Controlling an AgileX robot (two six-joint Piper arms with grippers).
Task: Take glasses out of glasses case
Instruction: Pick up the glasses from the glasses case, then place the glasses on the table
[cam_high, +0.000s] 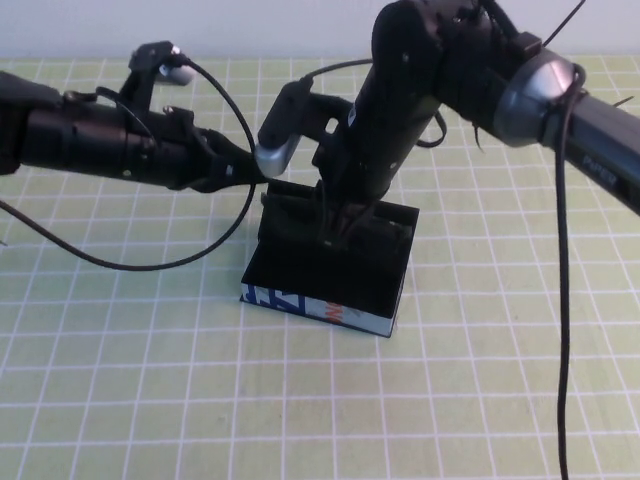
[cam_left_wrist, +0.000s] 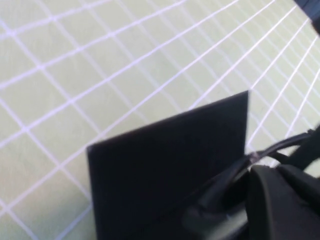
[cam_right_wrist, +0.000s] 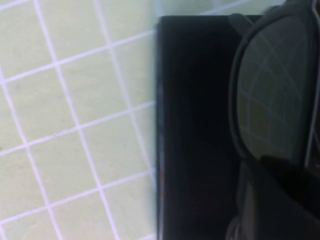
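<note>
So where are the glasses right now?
Still inside the open glasses case near the table's middle; the glasses show in the right wrist view, with the right gripper reaching into the case and the left gripper at its lid.

Black glasses case (cam_high: 330, 270) open mid-table, lid up; dark-lens glasses (cam_right_wrist: 272, 90) inside.

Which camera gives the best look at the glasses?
The right wrist view: a dark lens of the glasses fills it, inside the glasses case. High view: right gripper hides them. Left wrist view shows only the lid.
</note>
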